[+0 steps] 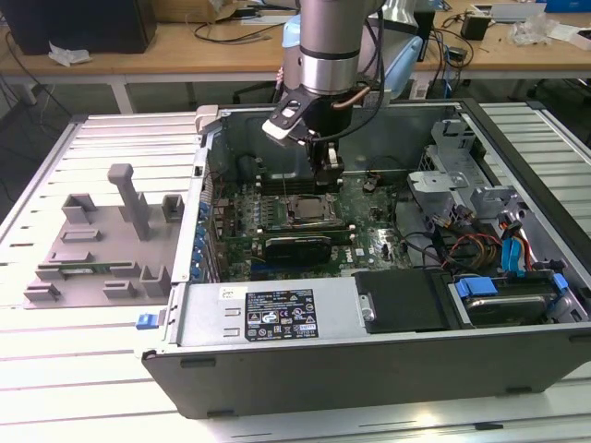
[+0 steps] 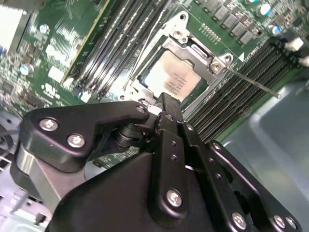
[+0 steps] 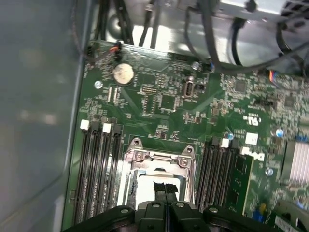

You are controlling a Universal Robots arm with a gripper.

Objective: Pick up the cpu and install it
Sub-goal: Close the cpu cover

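The cpu (image 2: pixel 174 79) — pale satin metal top; gripper (image 2: pixel 164 100) — matt black.

The tool (image 2: pixel 164 104) is hovering close above the cpu (image 2: pixel 175 77), which is lying flat inside the socket frame (image 2: pixel 195 48) between memory slots (image 2: pixel 116 43) on the motherboard (image 2: pixel 63 53).

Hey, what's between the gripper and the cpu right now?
Nothing: in the second wrist view the gripper hangs directly over the cpu lying in its socket, with no object between.
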